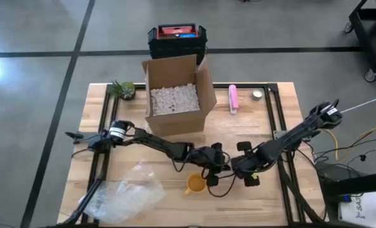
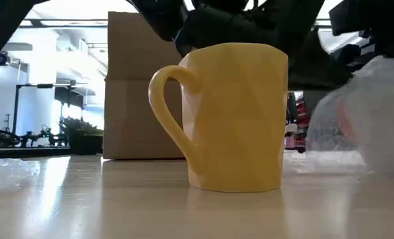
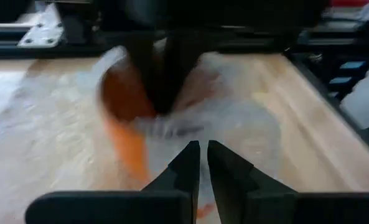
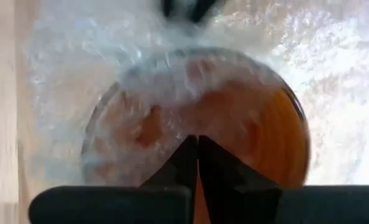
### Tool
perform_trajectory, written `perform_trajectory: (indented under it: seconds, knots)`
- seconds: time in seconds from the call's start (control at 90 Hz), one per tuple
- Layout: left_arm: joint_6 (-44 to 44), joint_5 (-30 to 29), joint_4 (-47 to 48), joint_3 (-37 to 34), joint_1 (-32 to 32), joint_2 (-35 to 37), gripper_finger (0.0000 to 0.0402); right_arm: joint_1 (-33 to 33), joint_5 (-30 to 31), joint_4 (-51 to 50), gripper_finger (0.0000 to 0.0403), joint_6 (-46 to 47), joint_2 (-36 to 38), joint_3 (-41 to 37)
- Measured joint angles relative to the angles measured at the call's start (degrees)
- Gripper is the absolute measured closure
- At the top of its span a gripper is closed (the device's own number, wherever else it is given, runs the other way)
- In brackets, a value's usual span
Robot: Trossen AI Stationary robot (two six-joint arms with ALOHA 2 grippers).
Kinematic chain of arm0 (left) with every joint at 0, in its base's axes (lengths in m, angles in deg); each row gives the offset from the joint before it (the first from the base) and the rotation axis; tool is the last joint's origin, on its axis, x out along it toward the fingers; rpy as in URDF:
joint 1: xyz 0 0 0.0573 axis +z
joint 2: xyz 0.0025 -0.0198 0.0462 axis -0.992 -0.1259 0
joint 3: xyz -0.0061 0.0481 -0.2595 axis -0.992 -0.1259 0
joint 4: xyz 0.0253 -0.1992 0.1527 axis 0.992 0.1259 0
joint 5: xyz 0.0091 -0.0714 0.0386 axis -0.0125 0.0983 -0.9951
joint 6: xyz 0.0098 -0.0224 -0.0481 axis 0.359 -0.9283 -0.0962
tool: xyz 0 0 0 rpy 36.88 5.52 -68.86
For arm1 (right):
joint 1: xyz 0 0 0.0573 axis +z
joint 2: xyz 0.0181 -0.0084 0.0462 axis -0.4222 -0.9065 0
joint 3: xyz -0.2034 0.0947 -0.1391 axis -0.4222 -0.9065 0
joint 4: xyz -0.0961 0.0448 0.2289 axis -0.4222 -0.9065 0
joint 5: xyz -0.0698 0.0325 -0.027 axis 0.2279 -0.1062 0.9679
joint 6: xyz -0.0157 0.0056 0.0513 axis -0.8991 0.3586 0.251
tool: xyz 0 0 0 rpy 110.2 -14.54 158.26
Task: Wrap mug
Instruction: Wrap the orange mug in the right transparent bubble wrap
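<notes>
A yellow mug (image 1: 195,183) stands upright on the wooden table (image 1: 283,209), its handle (image 2: 167,106) toward the table's left. A sheet of clear bubble wrap (image 4: 109,68) hangs over and around a second, orange mug, right of the yellow one; in the low view it shows at the right (image 2: 363,113). My left gripper (image 1: 217,170) and my right gripper (image 1: 237,168) meet over the orange mug, both shut on this sheet. The orange mug shows through the wrap in both wrist views (image 3: 125,106) (image 4: 259,124). My left gripper pinches the bubble wrap (image 3: 200,134) between its two nearly closed fingers; the sheet runs from them over the orange mug to the other gripper. Which edge or how many layers, I cannot tell. My right gripper pinches the wrap (image 4: 193,127) between its shut fingers, from above and pointing down at the orange mug's mouth. The sheet spreads over the orange mug's opening, lifted off the table here.
An open cardboard box (image 1: 175,95) of white packing peanuts stands behind the yellow mug. More crumpled bubble wrap (image 1: 121,196) lies at the near left. A pink object (image 1: 233,99), a small tin (image 1: 257,94), a plant (image 1: 123,89) and a black crate (image 1: 177,39) sit at the far side.
</notes>
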State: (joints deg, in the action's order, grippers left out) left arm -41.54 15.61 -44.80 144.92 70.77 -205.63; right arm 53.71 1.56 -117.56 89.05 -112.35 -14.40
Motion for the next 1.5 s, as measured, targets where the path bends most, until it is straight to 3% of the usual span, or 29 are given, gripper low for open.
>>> perform_trajectory:
  seconds: [0.322,0.411,0.522,0.622,0.856,0.967,1.344,1.5]
  knots:
    - [-2.86,0.13,-1.6,0.0,-1.04,-0.96,0.0382,0.0,0.07,0.42,0.0403,-4.04,1.91,0.0]
    - [-2.16,-1.05,5.33,0.35,-0.91,1.24,0.0382,0.0,0.0,1.14,0.0403,-2.85,2.08,0.0]
    - [0.57,-8.32,16.95,2.34,-0.47,5.88,0.0382,0.0,-0.16,2.4,0.0403,-0.29,1.56,0.0]
    - [2.58,-11.84,20.22,2.54,0.77,7.58,0.0382,0.11,-0.2,2.84,0.0403,-0.18,0.73,-0.06]
    - [2.02,-7.77,13.2,2.04,1.27,0.66,0.0382,0.11,-0.17,5.42,0.0403,-0.47,-0.55,-0.66]
    - [-1.69,-2.9,9.23,2.19,1.3,-1.6,0.0382,0.11,-0.15,5.32,0.0403,-0.52,-0.63,-0.87]
    - [-2.05,3.07,3.49,2.08,0.76,-2.12,0.0382,0.07,-0.1,5.6,0.0403,-7.75,-0.54,-0.96]
    - [-1.57,2.59,6.93,2.08,0.59,-0.24,0.0382,0.13,-0.12,5.58,0.0403,-9.01,0.03,-0.96]
